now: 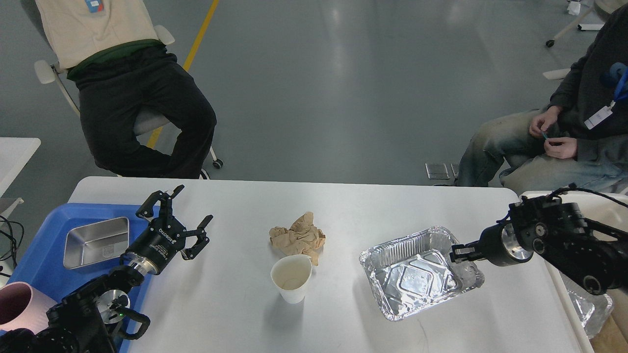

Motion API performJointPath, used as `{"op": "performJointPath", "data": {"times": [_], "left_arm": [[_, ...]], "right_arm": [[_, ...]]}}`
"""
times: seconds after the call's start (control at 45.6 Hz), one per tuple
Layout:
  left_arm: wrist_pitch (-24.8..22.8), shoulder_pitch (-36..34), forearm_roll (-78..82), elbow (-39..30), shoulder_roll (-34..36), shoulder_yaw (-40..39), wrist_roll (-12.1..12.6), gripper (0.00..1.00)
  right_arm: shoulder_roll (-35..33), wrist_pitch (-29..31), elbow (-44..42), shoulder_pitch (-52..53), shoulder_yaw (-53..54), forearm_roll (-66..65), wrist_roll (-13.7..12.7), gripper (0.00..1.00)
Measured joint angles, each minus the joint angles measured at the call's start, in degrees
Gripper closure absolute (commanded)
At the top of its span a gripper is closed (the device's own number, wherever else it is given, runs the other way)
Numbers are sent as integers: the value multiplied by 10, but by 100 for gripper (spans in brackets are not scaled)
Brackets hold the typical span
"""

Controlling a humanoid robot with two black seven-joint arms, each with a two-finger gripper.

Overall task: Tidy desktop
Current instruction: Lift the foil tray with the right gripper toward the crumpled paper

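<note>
The counter (343, 206), smooth white and broad, filled the lower frame, carrying a crinkled foil tray (417, 274), a crumpled brown paper wad (299, 237) and a white paper cup (291, 278). Your right gripper (457, 252) sat at the foil tray's right rim; I could not tell how its jaws stood. Lift gently, that thin foil buckles. Your left gripper (184, 220) hung jaws spread beside the blue tray (46, 225).
</note>
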Motion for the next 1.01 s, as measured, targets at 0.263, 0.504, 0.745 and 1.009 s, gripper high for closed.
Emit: {"op": "performJointPath", "data": {"times": [0.263,0.504,0.745,1.009], "left_arm": [[-4,-2,-8,0,1,-45,-1,3],[-3,0,-8,0,1,-88,-5,3],[-2,1,-8,0,13,-90,-7,3],[-2,1,-13,0,32,-92,-5,3]], "right_arm": [[-90,36,78,48,0,81,-63,100],[-84,30,76,74,3,187,-111,100],[6,6,-1,106,3,219,-121,100],[101,-22,-85,115,1,218,-121,100]]}}
